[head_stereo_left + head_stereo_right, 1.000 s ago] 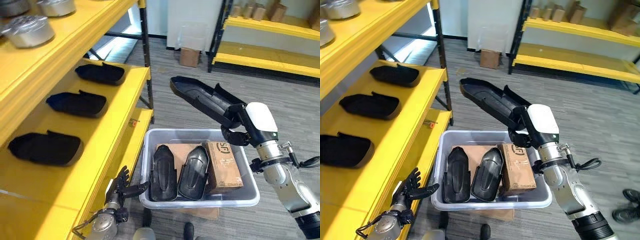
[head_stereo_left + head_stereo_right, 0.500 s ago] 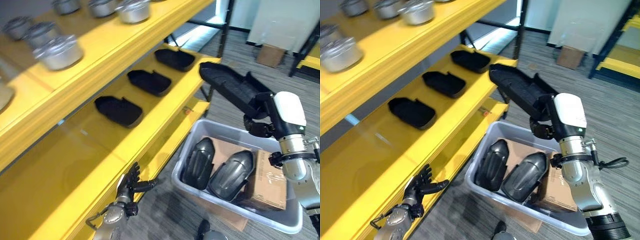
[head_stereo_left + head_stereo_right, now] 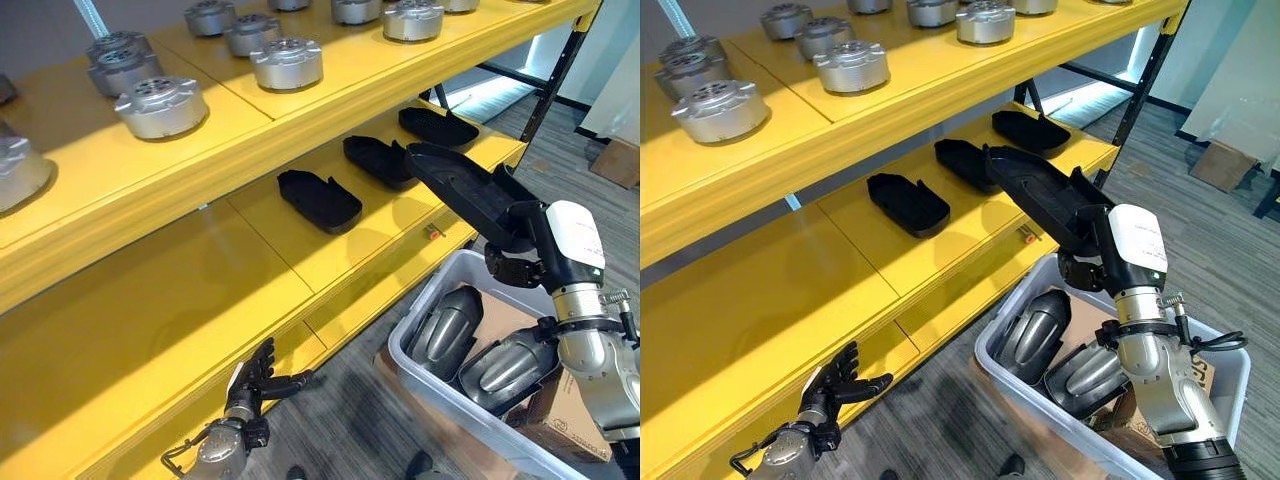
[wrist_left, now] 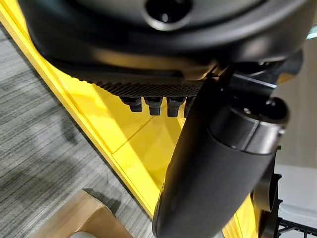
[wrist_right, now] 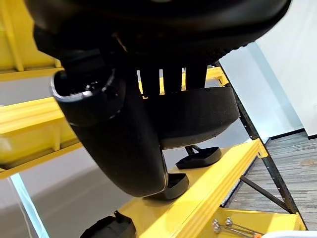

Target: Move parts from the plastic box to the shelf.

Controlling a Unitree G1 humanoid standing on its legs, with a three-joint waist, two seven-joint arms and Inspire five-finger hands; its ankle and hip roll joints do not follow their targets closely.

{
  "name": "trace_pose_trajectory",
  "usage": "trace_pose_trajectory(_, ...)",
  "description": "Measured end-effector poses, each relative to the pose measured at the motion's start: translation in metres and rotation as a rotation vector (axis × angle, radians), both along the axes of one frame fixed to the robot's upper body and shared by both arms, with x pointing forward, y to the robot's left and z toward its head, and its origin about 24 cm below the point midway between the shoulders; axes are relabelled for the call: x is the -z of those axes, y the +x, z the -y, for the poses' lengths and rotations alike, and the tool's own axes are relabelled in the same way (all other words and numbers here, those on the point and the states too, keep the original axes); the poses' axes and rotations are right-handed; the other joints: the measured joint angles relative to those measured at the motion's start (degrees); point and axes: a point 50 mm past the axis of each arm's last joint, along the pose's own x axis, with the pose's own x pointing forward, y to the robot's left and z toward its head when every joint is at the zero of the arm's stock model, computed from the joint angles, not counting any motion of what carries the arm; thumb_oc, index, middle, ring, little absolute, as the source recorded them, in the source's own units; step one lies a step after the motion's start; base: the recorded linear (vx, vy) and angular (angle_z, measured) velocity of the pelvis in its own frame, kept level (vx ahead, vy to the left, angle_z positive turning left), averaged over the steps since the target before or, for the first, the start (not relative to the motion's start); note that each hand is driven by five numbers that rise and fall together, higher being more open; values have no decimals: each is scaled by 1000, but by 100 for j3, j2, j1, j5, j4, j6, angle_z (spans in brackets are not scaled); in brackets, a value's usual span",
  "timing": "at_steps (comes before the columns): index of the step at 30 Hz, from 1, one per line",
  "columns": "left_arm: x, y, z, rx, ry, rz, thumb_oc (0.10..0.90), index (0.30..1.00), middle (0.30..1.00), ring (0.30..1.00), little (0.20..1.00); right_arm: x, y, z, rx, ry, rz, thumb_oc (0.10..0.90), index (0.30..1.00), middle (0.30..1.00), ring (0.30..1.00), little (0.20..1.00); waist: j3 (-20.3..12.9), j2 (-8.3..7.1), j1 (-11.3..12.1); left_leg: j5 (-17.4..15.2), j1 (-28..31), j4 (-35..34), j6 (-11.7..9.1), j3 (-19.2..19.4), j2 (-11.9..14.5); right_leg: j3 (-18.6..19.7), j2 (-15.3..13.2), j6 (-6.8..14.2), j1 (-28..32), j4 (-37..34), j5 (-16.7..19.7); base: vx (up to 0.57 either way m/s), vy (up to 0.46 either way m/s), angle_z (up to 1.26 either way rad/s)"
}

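3 black parts (image 3: pixel 318 199) lie in a row on the yellow shelf (image 3: pixel 250 290), and the right hand (image 3: pixel 1095 262) has its fingers wrapped round a 4th, long black part (image 3: pixel 1036 193), raised over the shelf's right edge above the plastic box (image 3: pixel 1040 395). 2 more dark parts (image 3: pixel 447 331) sit in that box. Near left, the left hand (image 3: pixel 260 375) hangs low with fingers spread, empty

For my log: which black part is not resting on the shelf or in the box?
The long black part gripped in the right hand, held in the air.
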Motion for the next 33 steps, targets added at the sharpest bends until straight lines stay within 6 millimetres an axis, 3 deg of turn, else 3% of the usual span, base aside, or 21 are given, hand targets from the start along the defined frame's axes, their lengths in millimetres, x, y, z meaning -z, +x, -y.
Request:
trace_pose_trajectory(5,4,-9,-4,-20,4,-23,900,1000,1000,1000,1000,6,1,-6,-16,20,-13,400,300,300,300,300,-183,-172,52,67,-125,9,11,-93,-108,-39,-112,-17,-90,37,70,19,98,8)
trace_pose_trajectory(10,5,-11,-5,-23,3,-29,900,1000,1000,1000,1000,11,2,-12,-33,29,-33,400,300,300,300,300,-192,-188,120,69,-182,5,15,-241,-182,-194,-205,16,-21,22,118,9,121,16)
trace_pose_trajectory(13,5,-11,-5,-23,3,-28,900,1000,1000,1000,1000,19,4,-21,-65,31,-79,400,300,300,300,300,-195,-195,324,87,-272,7,43,-419,-269,-364,-294,56,45,-14,154,-1,154,31)
trace_pose_trajectory(15,4,-11,-5,-26,6,-28,900,1000,1000,1000,1000,23,7,-27,-77,32,-98,400,300,300,300,300,-195,-216,342,113,-329,9,87,-573,-341,-497,-372,81,79,-15,171,18,154,44)
trace_pose_trajectory(18,4,-13,-10,-46,13,-31,900,1000,1000,1000,1000,29,10,-41,-128,32,-125,400,300,300,300,300,-184,-304,529,92,-405,32,174,-651,-467,-525,-505,123,101,8,216,40,202,21)
trace_pose_trajectory(21,2,-9,-11,-45,16,-17,900,1000,1000,1000,1000,40,14,-48,-136,60,-172,400,300,300,300,300,-141,-525,496,21,-520,179,363,-944,-711,-559,-879,175,126,334,338,66,208,50)
trace_pose_trajectory(22,1,-7,-10,-44,16,-13,900,1000,1000,1000,1000,40,15,-48,-135,61,-175,400,300,300,300,300,-85,-558,487,-96,-573,260,477,-986,-777,-397,-1040,241,96,592,424,-16,243,87)
trace_pose_trajectory(23,2,-6,-9,-37,15,-14,900,1000,1000,1000,1000,46,15,-47,-124,65,-202,400,300,300,300,300,-57,-565,365,-121,-534,307,599,-1162,-901,17,-1313,240,-92,1184,646,-60,95,58)
trace_pose_trajectory(24,1,-6,-9,-34,17,-14,900,1000,1000,1000,1000,45,16,-48,-129,62,-200,400,300,300,300,300,-36,-547,352,-65,-524,314,743,-1196,-964,493,-1391,237,-330,1521,817,-14,-32,43)
trace_pose_trajectory(25,0,-4,-11,-26,33,-11,900,1000,1000,1000,1000,42,18,-51,-142,61,-187,400,300,300,300,300,38,-480,332,-29,-501,255,796,-1247,-950,1464,-1285,210,-834,2016,691,69,-80,3)
trace_pose_trajectory(26,-2,-1,-11,-14,47,-6,900,1000,1000,1000,1000,42,18,-52,-151,60,-184,400,300,300,300,300,110,-387,302,5,-501,200,857,-1310,-877,2277,-857,332,-1120,2125,231,89,-106,13)
trace_pose_trajectory(27,-3,3,-12,-7,57,0,900,1000,1000,1000,1000,42,18,-53,-159,60,-182,400,300,300,300,300,189,-265,216,36,-539,195,882,-1397,-790,3002,-286,439,-1143,1788,-171,25,-38,38)
trace_pose_trajectory(28,-4,4,-13,-1,61,4,900,1000,1000,1000,1000,42,18,-53,-160,61,-182,400,300,300,300,300,240,-226,130,88,-557,141,897,-1521,-789,3336,3,531,-1050,1232,-294,85,-177,51)
trace_pose_trajectory(29,-5,4,-13,2,63,8,900,1000,1000,1000,1000,41,18,-52,-158,56,-182,400,300,300,300,300,262,-309,72,138,-519,43,957,-1535,-939,3116,-18,464,-1074,900,-237,79,-226,46)
trace_pose_trajectory(30,-5,4,-13,3,66,6,900,1000,1000,1000,1000,42,18,-52,-158,56,-184,400,300,300,300,300,262,-358,45,145,-513,32,971,-1551,-1012,3104,-32,422,-1067,723,-195,108,-289,42)
trace_pose_trajectory(31,-4,3,-13,3,68,4,900,1000,1000,1000,1000,42,17,-52,-156,54,-187,400,300,300,300,300,280,-394,24,89,-553,42,887,-1713,-1100,3239,-13,513,-1058,279,-150,79,-215,54)
trace_pose_trajectory(32,-4,4,-13,2,67,4,900,1000,1000,1000,1000,42,17,-51,-154,52,-188,400,300,300,300,300,285,-397,9,79,-636,62,882,-1808,-1134,3337,7,574,-927,-446,-7,49,-131,65)
trace_pose_trajectory(33,-4,4,-13,-2,67,5,900,1000,1000,1000,1000,42,17,-50,-152,48,-189,400,300,300,300,300,321,-413,62,122,-625,-5,825,-1928,-1154,3125,-85,537,-777,-959,383,169,-424,107)
